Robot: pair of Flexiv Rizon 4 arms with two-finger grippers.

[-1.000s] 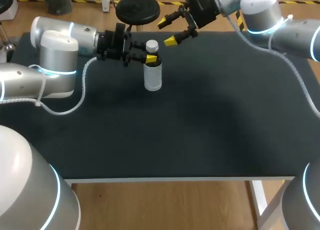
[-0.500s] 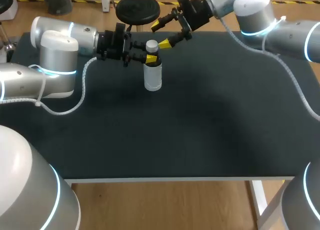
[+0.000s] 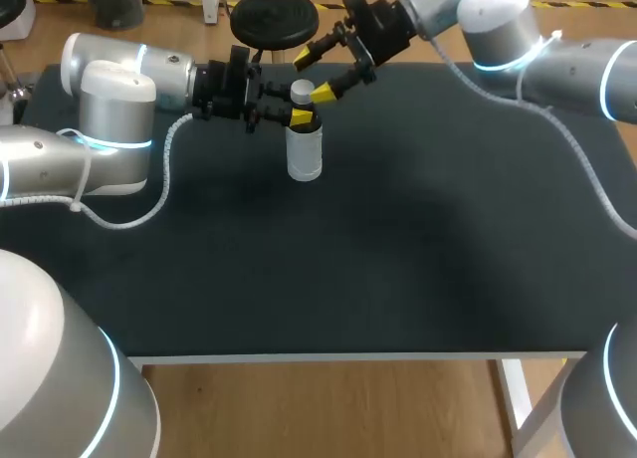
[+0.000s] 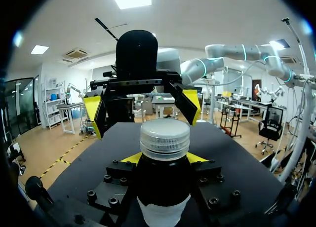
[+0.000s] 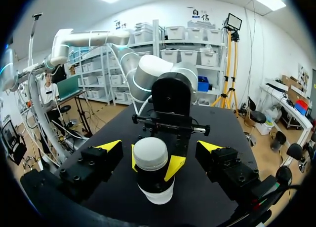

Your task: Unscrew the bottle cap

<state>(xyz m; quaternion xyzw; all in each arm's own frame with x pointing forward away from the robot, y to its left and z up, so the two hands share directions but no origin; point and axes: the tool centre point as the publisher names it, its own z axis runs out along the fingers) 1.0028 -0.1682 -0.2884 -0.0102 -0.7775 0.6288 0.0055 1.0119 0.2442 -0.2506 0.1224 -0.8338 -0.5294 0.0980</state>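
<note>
One upright dark bottle (image 3: 305,154), white ribbed cap (image 4: 164,136), left jaws grasping bottle, right jaws released.

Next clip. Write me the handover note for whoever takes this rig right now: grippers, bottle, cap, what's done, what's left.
Left gripper: shut on the bottle just below the cap, with the bottle upright on the table.
Right gripper: open, with the cap in line between its spread fingers; neither touches it.
Done: bottle braced, right gripper lined up on the cap.
Left: cap is on; close the right fingers on it, unscrew it and lift it off.
</note>
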